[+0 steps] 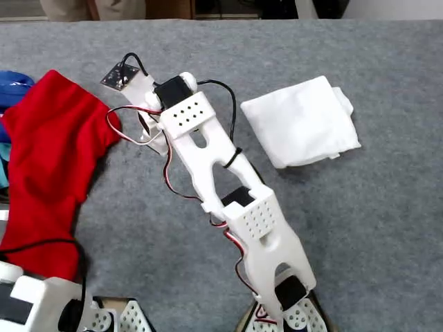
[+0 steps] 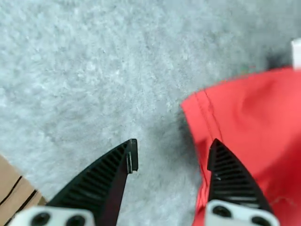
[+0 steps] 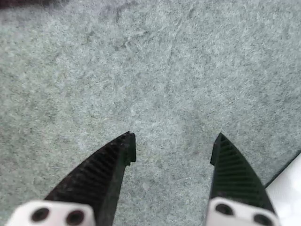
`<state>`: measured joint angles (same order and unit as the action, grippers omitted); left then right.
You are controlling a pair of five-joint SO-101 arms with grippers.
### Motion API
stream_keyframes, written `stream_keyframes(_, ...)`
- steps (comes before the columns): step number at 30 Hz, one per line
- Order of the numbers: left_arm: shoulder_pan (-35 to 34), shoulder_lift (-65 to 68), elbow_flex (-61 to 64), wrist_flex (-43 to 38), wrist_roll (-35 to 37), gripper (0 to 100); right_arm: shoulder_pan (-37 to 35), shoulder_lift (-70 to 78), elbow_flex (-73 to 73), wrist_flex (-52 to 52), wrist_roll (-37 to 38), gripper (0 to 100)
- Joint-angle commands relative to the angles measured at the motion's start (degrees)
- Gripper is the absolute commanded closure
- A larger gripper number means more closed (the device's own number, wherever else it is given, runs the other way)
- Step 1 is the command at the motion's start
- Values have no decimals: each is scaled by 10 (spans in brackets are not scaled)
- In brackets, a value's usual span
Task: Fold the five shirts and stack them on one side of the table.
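On the table, the red shirt lies rumpled, the left gripper partly open and empty at its edge. Beside the red shirt an arm stretches across, a folded white shirt beyond it; the right gripper gapes, holding nothing.

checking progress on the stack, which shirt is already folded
The white shirt, a compact folded rectangle on the right of the table in the high view. The red shirt lies spread out and rumpled at the left.
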<state>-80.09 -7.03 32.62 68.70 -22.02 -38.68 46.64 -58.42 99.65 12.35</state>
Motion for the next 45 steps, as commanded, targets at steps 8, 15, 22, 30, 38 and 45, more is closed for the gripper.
stream_keyframes(8, 29, 56, -2, -34, 62, 753, 29, -7, -13, 4, -4, 735)
stream_keyframes(15, 32, 167, -86, -34, 121, 753, 29, -7, -13, 4, -4, 735)
stream_keyframes(22, 33, 206, -150, -34, 120, 754, 29, -7, -13, 4, -4, 735)
stream_keyframes(30, 81, 211, -172, -35, 123, 920, 28, -7, -13, 3, -4, 735)
stream_keyframes(38, 117, 210, -172, -47, 125, 958, 29, -7, -13, 4, -4, 735)
stream_keyframes(45, 112, 189, -205, 11, 66, 982, 29, -7, -13, 1, -4, 735)
